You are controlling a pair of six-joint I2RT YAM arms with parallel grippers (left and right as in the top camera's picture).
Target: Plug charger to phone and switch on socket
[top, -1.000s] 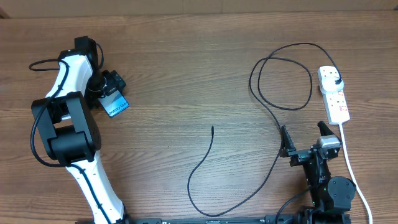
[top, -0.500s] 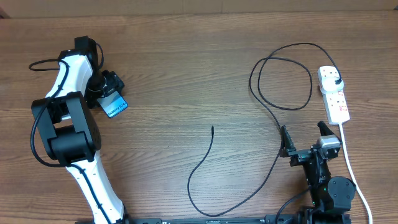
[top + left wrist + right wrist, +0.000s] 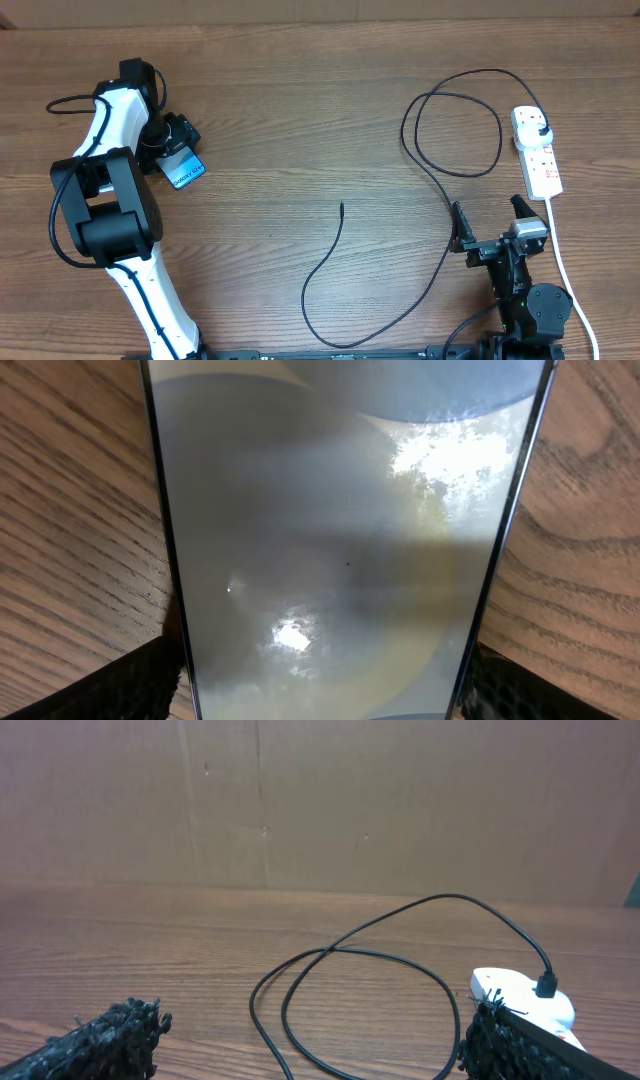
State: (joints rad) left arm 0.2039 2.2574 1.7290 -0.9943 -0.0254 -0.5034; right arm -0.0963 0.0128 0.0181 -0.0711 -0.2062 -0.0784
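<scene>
The phone (image 3: 187, 170) lies on the table at the far left, its light screen (image 3: 330, 540) filling the left wrist view. My left gripper (image 3: 172, 147) (image 3: 320, 695) straddles its width, a finger against each long edge, shut on it. The charger is a thin black cable (image 3: 450, 130) looping at the right, its free tip (image 3: 342, 206) lying mid-table. Its black plug (image 3: 541, 130) sits in the white socket (image 3: 537, 160) at the right edge. My right gripper (image 3: 490, 222) (image 3: 310, 1045) stands open near the front right, beside the cable (image 3: 350, 970) and short of the socket (image 3: 520, 995).
The socket's white cord (image 3: 565, 260) runs toward the front edge past my right arm. The black cable sweeps in a long curve (image 3: 330, 330) near the front. A brown wall (image 3: 300, 800) backs the table.
The phone under my left gripper has shifted very slightly as the fingers came in against its edges. The right arm, cable and socket have not moved.
</scene>
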